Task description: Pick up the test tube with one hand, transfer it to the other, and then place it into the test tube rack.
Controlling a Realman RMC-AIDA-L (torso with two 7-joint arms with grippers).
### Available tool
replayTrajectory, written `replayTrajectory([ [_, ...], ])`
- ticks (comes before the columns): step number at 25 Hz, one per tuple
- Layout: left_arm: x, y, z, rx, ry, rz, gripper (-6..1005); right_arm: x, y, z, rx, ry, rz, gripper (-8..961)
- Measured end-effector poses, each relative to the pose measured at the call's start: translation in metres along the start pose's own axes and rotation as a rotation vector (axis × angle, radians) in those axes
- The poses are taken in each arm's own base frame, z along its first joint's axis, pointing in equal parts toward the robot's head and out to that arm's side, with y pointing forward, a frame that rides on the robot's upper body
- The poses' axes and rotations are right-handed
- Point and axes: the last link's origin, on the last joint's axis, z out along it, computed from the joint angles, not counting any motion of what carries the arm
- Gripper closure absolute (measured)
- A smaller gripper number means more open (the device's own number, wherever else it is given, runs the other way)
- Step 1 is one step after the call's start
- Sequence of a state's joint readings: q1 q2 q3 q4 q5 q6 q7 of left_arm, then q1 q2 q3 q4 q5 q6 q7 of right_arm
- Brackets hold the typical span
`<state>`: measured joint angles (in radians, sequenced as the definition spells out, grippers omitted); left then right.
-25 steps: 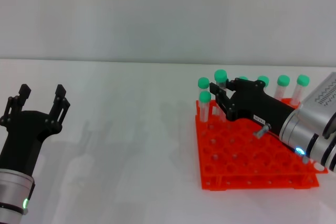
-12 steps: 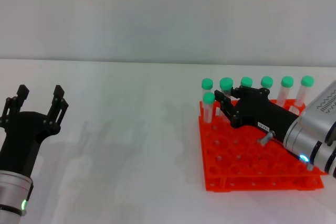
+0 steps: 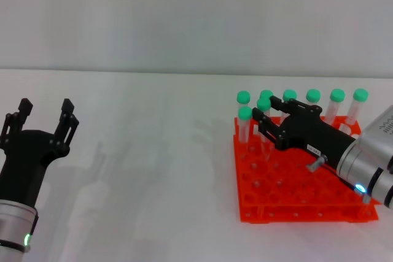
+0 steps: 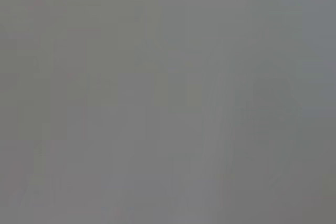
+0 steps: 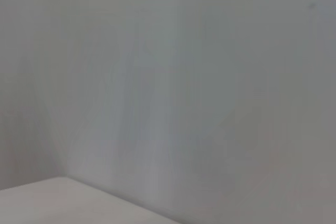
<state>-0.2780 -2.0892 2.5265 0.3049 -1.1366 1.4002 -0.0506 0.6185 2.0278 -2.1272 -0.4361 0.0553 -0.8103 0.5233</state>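
White tabletop (image 3: 153,170) runs back to a pale wall, and the orange-red test tube rack (image 3: 295,197) sits on it toward the robot's right. Over the rack's far left corner hangs the right gripper (image 3: 262,124), its black fingers opening around the test tube (image 3: 264,115). That tube stands nearly upright, green cap on top, its long axis pointing down toward the rack's holes. It appears to stand in a hole in the second row from the back, though the fingers cover its lower part, so how deep it sits is hard to judge. Other green-capped tubes (image 3: 313,96) stand along the rack's back row, and one more (image 3: 245,115) rises at the rack's left edge, just beside the tube being released.

Well away from the rack, on its left, the left gripper (image 3: 43,116) is raised with its fingers spread apart and nothing between them. The right arm is therefore the only one near the rack. The coming move likely draws the opened gripper away, leaving the tube in the rack. The left wrist view shows only blank grey surface; the right one shows the pale wall and, at the bottom left, the edge of the white tabletop.
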Motion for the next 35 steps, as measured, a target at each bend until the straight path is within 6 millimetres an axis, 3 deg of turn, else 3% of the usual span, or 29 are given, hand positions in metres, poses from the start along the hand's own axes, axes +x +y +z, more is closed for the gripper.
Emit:
replayTrajectory([
  [8,0.002,-0.001,-0.001,0.002,0.017,0.001,239,0.002,0.002,-0.023,0.005,-0.087,0.044,403],
  [15,0.002,-0.006,-0.001,0.024,0.016,0.01,238,0.002,-0.017,-0.06,0.101,-0.205,0.087,279],
  [17,0.002,-0.008,-0.001,0.031,0.014,0.012,238,0.003,-0.035,-0.082,0.2,-0.247,0.063,247],
  [26,-0.001,-0.02,0.005,0.068,-0.016,-0.022,238,0.023,-0.08,-0.13,0.491,-0.225,0.017,171],
  [35,-0.004,-0.025,0.014,0.061,-0.044,-0.059,238,0.028,-0.089,-0.134,0.55,-0.199,0.039,128],
])
